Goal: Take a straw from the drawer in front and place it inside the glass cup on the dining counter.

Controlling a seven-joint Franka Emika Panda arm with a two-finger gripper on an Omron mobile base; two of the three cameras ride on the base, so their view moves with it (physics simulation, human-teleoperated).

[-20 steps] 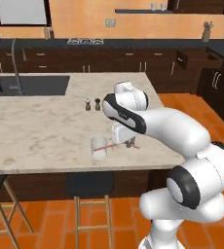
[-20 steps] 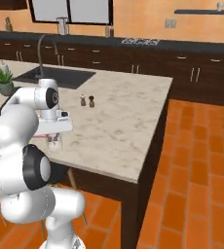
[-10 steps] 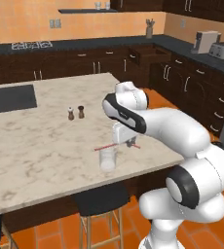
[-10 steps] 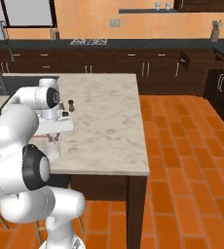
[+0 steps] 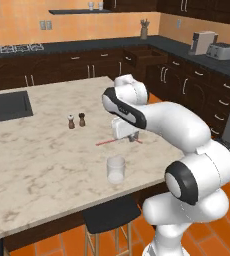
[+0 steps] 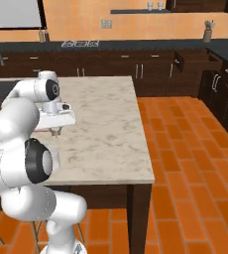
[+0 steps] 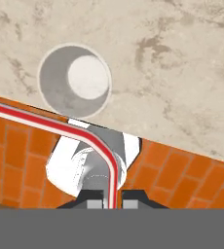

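Hovering over the dining counter (image 5: 47,150) in your left base view, your gripper (image 5: 132,138) pinches the straw (image 5: 118,141) level, beyond the glass cup (image 5: 115,170), while your hand view shows fingertips (image 7: 95,200) closed tight on it, the cup's open mouth just ahead.

This is a kitchen. A toaster (image 5: 222,50) sits at 2 o'clock, dark cabinets (image 5: 87,65) at 12, a stove top (image 5: 21,48) at 11.
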